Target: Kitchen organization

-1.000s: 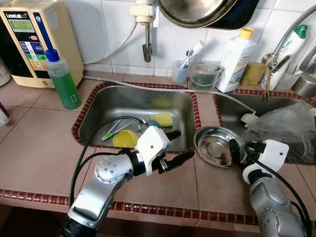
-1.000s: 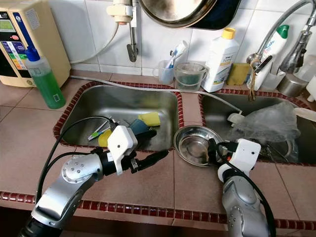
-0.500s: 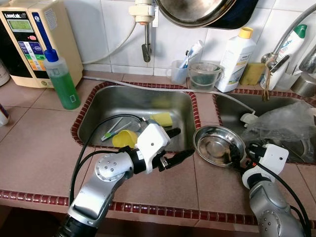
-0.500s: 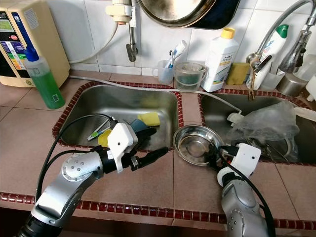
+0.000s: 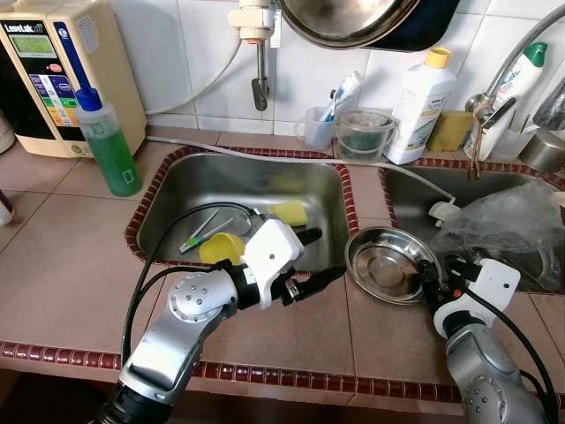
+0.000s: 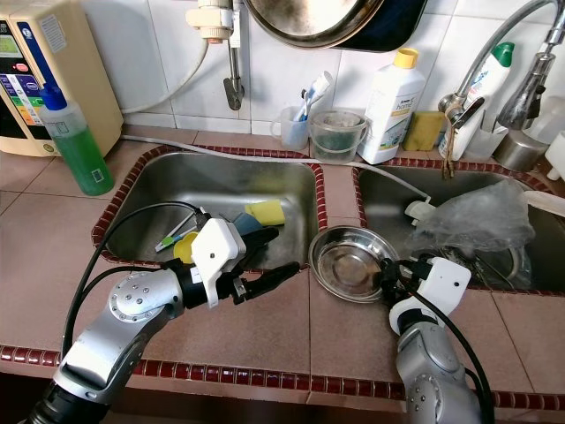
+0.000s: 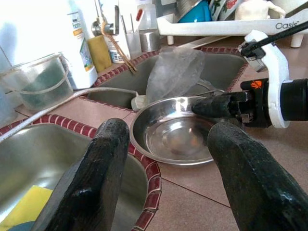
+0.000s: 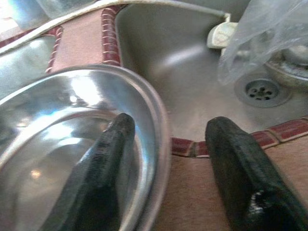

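Observation:
A shallow steel bowl rests on the tiled counter strip between the two sinks. My right gripper is at its right rim and is open. In the right wrist view one finger lies inside the bowl and the other finger is outside, over the counter edge. My left gripper hovers open over the counter in front of the left sink and points at the bowl. Nothing is between its fingers.
The left sink holds a yellow cup, a yellow sponge and utensils. A crumpled plastic bag lies in the right sink. A green soap bottle, a white bottle and a clear jug stand along the back.
My right gripper has barely moved and is still at the bowl's right rim. The left gripper has edged slightly toward the bowl.

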### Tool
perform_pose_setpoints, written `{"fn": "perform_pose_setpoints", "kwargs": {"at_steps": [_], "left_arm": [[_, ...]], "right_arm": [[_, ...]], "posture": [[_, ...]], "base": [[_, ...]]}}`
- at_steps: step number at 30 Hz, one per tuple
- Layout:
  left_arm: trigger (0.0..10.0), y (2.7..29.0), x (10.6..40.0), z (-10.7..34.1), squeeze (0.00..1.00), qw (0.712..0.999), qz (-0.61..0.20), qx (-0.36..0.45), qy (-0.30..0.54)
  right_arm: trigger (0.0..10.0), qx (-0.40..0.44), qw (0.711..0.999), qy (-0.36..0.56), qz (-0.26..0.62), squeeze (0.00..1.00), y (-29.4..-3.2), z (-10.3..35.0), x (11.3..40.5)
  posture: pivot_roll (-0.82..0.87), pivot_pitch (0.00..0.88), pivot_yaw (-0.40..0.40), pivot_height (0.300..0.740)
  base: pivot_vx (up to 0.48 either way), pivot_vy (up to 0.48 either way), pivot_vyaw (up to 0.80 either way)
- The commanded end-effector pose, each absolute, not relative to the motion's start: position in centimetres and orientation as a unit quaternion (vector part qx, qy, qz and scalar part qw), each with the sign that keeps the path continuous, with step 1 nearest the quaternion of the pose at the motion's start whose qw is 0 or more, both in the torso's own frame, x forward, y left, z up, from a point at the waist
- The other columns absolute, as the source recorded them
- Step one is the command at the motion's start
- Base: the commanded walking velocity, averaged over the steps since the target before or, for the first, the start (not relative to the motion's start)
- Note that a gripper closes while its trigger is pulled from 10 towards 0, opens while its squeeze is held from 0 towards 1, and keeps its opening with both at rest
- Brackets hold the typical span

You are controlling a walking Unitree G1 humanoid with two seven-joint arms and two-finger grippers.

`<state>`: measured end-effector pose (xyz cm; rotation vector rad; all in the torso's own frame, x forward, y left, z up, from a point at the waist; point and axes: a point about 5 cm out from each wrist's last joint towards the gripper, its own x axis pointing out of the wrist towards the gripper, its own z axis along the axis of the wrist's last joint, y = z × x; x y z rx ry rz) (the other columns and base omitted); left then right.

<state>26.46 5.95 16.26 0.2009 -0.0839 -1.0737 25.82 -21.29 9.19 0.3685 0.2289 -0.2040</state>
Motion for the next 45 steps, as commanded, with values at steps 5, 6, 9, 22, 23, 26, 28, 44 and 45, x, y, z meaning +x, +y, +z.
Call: {"fn": "perform_pose_setpoints", "kwargs": {"at_steps": [5, 6, 9, 22, 23, 26, 28, 44, 45], "left_arm": [[10.0, 5.7, 26.6, 17.0, 0.0, 0.848, -0.517, 0.106, -0.051], [10.0, 5.7, 26.6, 17.0, 0.0, 0.848, -0.517, 0.106, -0.051], [10.0, 5.7, 26.6, 17.0, 0.0, 0.848, -0.517, 0.106, -0.051], [10.0, 5.8, 26.8, 17.4, 0.0, 0.849, -0.514, 0.109, -0.056], [10.0, 5.8, 26.8, 17.4, 0.0, 0.849, -0.514, 0.109, -0.056], [10.0, 5.8, 26.8, 17.5, 0.0, 0.849, -0.514, 0.109, -0.056], [10.0, 5.8, 26.7, 17.4, 0.0, 0.847, -0.517, 0.111, -0.056], [10.0, 5.9, 26.6, 17.1, 0.0, 0.845, -0.519, 0.118, -0.053], [10.0, 5.9, 26.6, 17.2, 0.0, 0.845, -0.518, 0.118, -0.053]], "right_arm": [[0.0, 0.199, 0.969, 0.108, -0.099, 0.0, -21.2, 9.8, 25.9], [0.0, 0.199, 0.969, 0.108, -0.099, 0.0, -21.2, 9.8, 25.9], [0.0, 0.201, 0.968, 0.109, -0.1, 0.0, -21.2, 9.8, 25.9], [0.0, 0.263, 0.953, 0.117, -0.093, 0.0, -20.9, 10.8, 26.0], [0.0, 0.263, 0.953, 0.117, -0.093, 0.0, -20.9, 10.8, 26.0], [0.0, 0.27, 0.951, 0.118, -0.091, 0.0, -20.9, 10.9, 26.0], [0.0, 0.291, 0.945, 0.117, -0.096, 0.0, -21.0, 10.9, 25.9], [0.0, 0.312, 0.941, 0.101, -0.087, 0.0, -21.1, 11.4, 26.1], [0.0, 0.31, 0.942, 0.091, -0.086, 0.0, -21.0, 11.6, 26.1]], "posture": [[-0.05, 0.05, -0.002, 0.74], [-0.05, 0.05, -0.001, 0.74], [-0.05, 0.052, 0.0, 0.74], [-0.04, 0.056, 0.0, 0.74], [-0.04, 0.056, 0.0, 0.74], [-0.04, 0.057, 0.001, 0.74], [-0.04, 0.056, 0.0, 0.74], [-0.04, 0.045, -0.006, 0.74], [-0.04, 0.044, -0.007, 0.74]], "base": [[0.0, 0.0, 0.0], [0.0, 0.0, 0.0], [0.0, 0.0, 0.0], [0.0, 0.0, 0.0], [0.0, 0.0, 0.0], [0.0, 0.0, 0.0], [0.0, 0.0, 0.0], [0.0, 0.0, 0.0], [0.0, 0.0, 0.0]]}}
